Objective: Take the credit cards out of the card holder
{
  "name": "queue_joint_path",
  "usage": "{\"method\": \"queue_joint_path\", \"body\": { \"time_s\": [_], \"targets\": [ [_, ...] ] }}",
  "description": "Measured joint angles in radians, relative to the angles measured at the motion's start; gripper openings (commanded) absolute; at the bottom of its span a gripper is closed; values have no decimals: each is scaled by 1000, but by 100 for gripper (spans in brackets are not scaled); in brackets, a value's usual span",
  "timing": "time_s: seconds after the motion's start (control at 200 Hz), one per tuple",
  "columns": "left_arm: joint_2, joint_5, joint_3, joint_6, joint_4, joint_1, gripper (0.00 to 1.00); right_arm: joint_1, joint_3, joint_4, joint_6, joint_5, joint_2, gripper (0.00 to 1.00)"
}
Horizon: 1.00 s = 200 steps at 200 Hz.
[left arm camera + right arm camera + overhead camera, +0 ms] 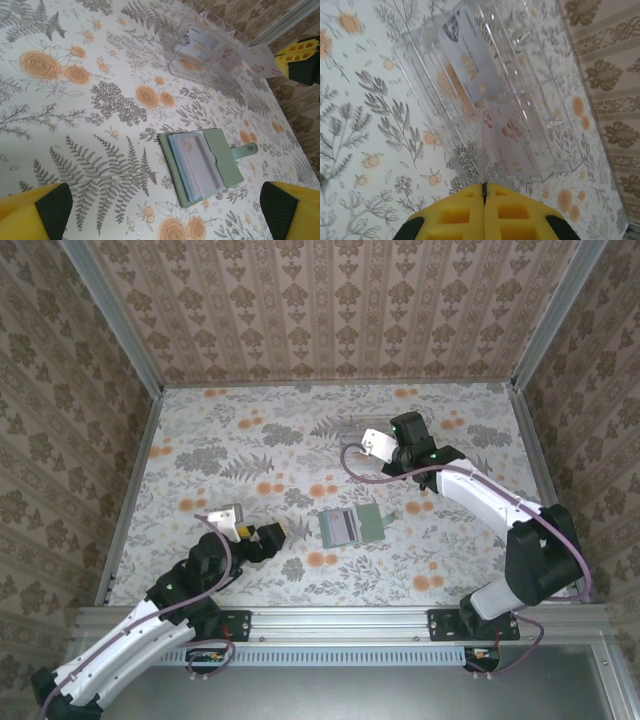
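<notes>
The card holder [205, 162] lies open and flat on the flowered table, showing a green cover, a snap strap and clear sleeves with a pale credit card [200, 162] in the top sleeve. It sits mid-table [352, 525]. My left gripper [165, 215] hovers just short of it, open, one finger [40, 210] far left and the other far right, nothing between them; it is [272, 536] left of the holder. My right gripper [484, 189] is shut on a thin pale card, near a clear tray [550, 125] that holds two pale cards [470, 55].
The clear tray [205, 50] stands beyond the holder toward the back of the table, with the right gripper [300, 55] beside it. The right arm [470, 490] reaches across the right half. Patterned walls and metal rails [130, 470] enclose the table.
</notes>
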Motion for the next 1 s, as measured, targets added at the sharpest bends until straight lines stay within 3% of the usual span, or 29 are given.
{"method": "queue_joint_path", "body": {
  "time_s": [0.415,1.0],
  "targets": [
    [-64,-4,0,-1,-47,0,100,-65,24,44,-249,-61,68,0],
    [-17,-31,0,0,-46,1,100,-107,137,68,-310,-89,235,0]
  ]
}}
